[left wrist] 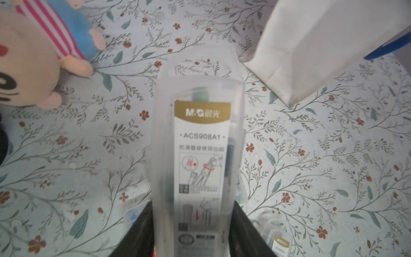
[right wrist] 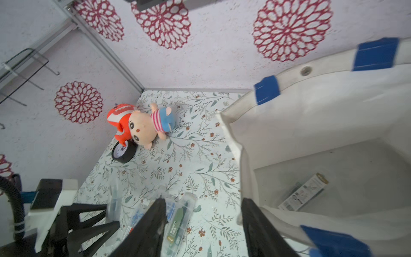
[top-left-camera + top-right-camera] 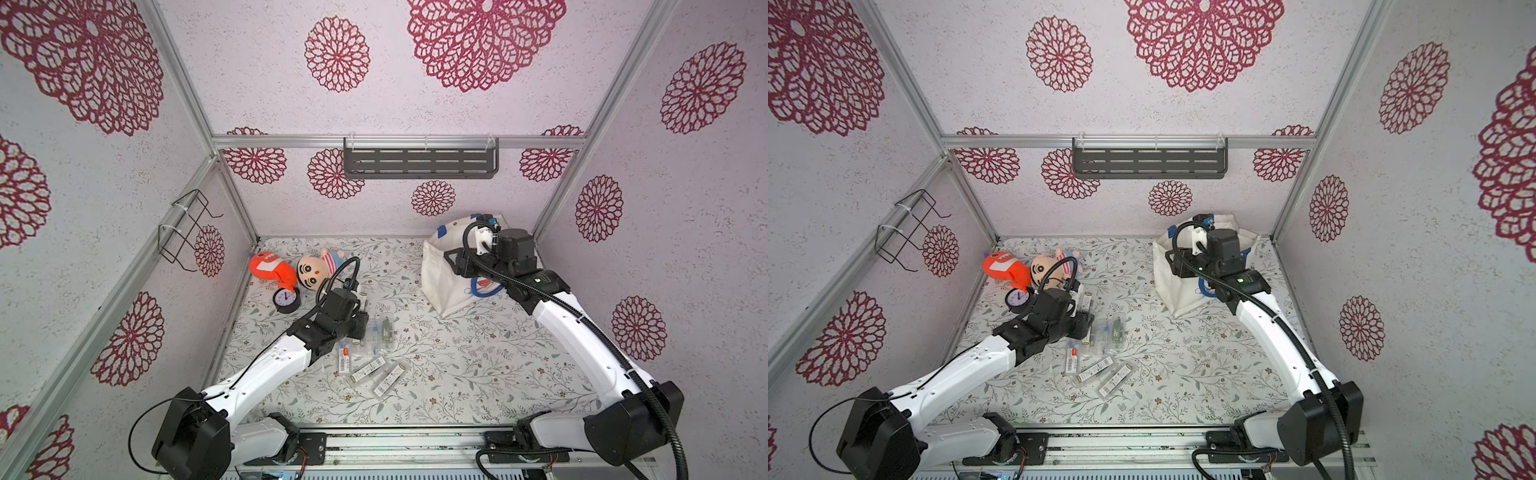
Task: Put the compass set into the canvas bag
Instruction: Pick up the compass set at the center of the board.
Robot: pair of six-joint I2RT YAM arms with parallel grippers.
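Worktop (image 3: 478,374) btw left gripper (image 1: 193,240) & canvas bag (image 3: 440,282) lay bare, a clear lane across. Bag mouth gaped upward, but right arm (image 3: 582,332) & right gripper (image 2: 203,202) hung over its near rim w/ fingers (image 2: 153,222) spread and the side wall just beside one, narrowing the way in. Inside, one compass set (image 2: 304,191) lay on the bag floor; rest bare. Loose compass sets (image 3: 368,370) crowded the worktop just beside left gripper. Plush toys (image 3: 311,272) & clock (image 3: 286,299) blocked the far left corner.

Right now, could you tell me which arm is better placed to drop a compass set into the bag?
Right: the left gripper holds a compass set away from the bag, while the right gripper sits open at the bag rim.
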